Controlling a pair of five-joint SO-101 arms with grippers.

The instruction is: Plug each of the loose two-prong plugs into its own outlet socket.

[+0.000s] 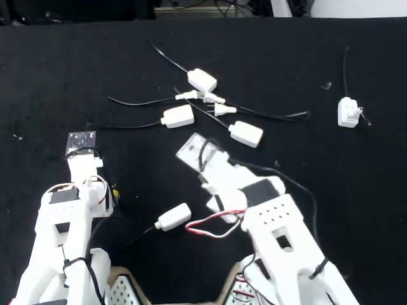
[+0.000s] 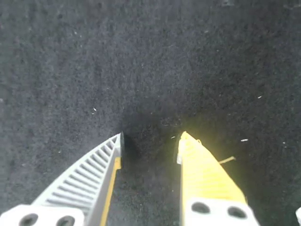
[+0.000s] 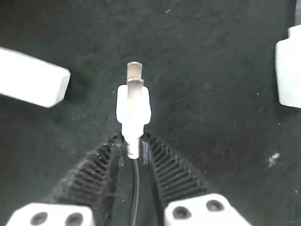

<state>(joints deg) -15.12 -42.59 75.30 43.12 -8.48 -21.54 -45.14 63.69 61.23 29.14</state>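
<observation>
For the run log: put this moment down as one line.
left hand: open, above cloth | right hand: shut on plug | plug: prongs bare

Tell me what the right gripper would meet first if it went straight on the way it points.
The way looks free: the right gripper, shut on a plug, points between two white sockets onto bare black cloth. Depth is unclear; the cloth itself may come first.

Clearance: middle cluttered, flanks open.
Sockets (image 1: pixel 178 116), loose plugs (image 1: pixel 213 98) and crossing cords (image 1: pixel 273 116) crowd the centre beyond the right gripper (image 1: pixel 191 147) and its plug (image 3: pixel 134 106); bare table (image 1: pixel 51 63) ahead of the left gripper (image 1: pixel 81 141) and toward the lone socket (image 1: pixel 348 112).
</observation>
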